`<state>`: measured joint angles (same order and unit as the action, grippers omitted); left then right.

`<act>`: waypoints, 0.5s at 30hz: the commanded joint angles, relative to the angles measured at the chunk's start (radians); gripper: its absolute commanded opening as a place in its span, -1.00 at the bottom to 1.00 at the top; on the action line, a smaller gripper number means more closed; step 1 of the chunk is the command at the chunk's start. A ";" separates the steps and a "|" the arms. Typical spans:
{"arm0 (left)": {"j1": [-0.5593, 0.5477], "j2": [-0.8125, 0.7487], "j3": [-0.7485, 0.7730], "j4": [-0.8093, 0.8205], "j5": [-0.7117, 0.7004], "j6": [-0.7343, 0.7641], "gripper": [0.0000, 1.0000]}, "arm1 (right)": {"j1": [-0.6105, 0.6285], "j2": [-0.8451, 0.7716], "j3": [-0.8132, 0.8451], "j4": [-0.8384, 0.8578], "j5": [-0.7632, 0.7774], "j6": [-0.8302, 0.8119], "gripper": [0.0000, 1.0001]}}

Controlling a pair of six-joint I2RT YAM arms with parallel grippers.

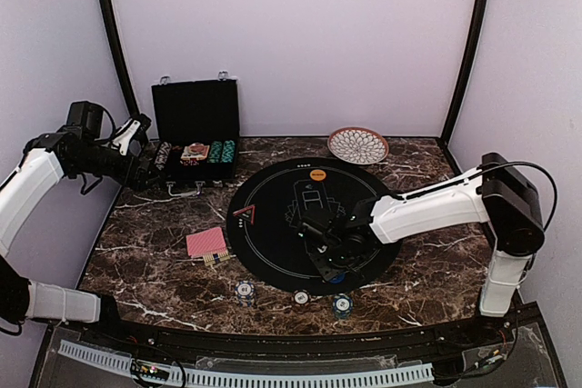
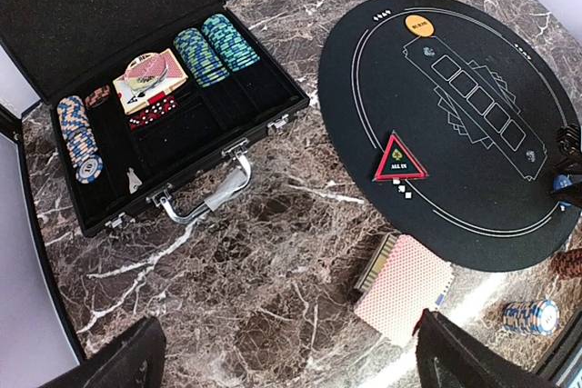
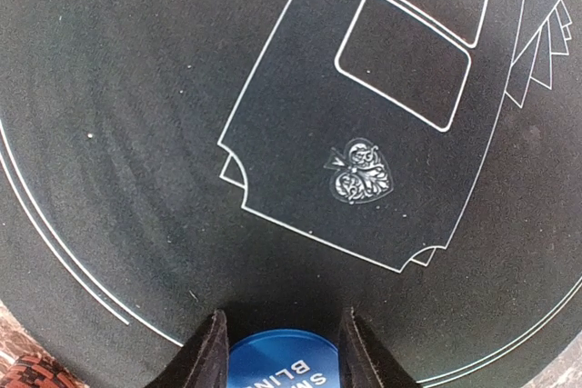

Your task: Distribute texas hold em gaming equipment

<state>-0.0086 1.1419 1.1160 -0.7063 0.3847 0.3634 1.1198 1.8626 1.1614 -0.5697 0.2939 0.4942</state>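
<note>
My right gripper (image 1: 331, 266) is low over the near part of the round black mat (image 1: 273, 229). In the right wrist view its fingers (image 3: 207, 352) press on both sides of a blue marker button (image 3: 284, 365), which fills the gap of the gripper (image 3: 282, 344). An orange button (image 1: 317, 174) lies at the mat's far edge and a red triangle marker (image 1: 244, 215) at its left edge. A red-backed card deck (image 1: 206, 243) rests left of the mat. Three chip stacks (image 1: 244, 291) line the front edge. My left gripper (image 1: 136, 138) hangs open, high at the far left, holding nothing.
An open black case (image 2: 109, 6) with chip rows, cards and dice stands at the back left, its handle towards the front edge of the table. A patterned plate (image 1: 358, 144) sits at the back. The deck (image 2: 405, 288) lies beside the mat (image 2: 473, 179).
</note>
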 commanded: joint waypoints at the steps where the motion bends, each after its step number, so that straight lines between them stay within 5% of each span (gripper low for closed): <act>1: 0.006 -0.027 0.035 -0.030 0.004 0.017 0.97 | 0.011 -0.021 -0.049 -0.042 0.034 0.015 -0.19; 15: 0.006 -0.031 0.037 -0.029 0.003 0.025 0.98 | -0.005 -0.083 -0.107 -0.071 0.090 0.014 -0.18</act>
<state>-0.0086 1.1347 1.1271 -0.7128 0.3832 0.3740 1.1225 1.8011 1.0798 -0.5701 0.3473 0.5003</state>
